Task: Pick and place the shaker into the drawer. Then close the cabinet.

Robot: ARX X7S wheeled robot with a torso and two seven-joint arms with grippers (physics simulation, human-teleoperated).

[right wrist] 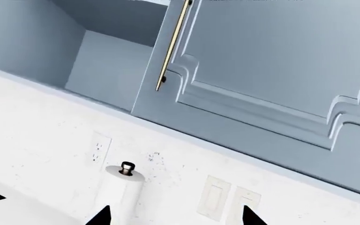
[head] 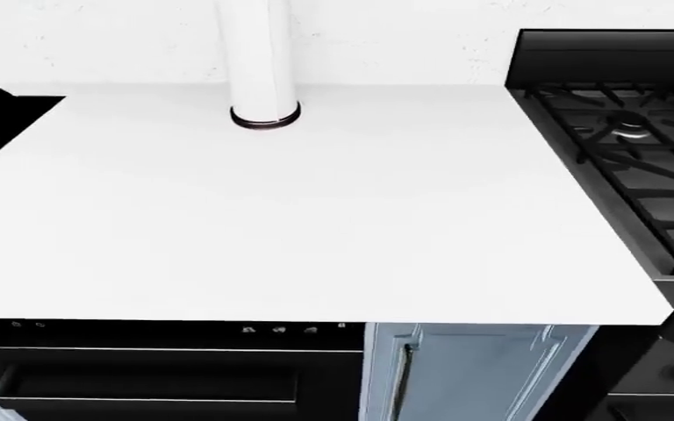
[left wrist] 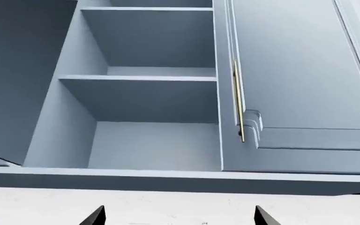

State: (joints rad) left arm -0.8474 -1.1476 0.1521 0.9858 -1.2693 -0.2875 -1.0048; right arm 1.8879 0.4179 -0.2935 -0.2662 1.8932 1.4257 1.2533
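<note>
White counter (head: 313,210): bare of any shaker; grip and weight unjudgeable.
Paper towel roll (head: 261,61): back edge.
My left claw (left wrist: 178,216): spread, empty.
My right claw (right wrist: 175,216): spread, empty.

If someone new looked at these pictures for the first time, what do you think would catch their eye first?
Probably the open wall cabinet, its pale blue shelves bare, beside a closed door with a slim brass handle. Next, the broad white countertop in the head view, with a paper towel roll standing at the back and a black gas stove at its right. No shaker shows in any view.
</note>
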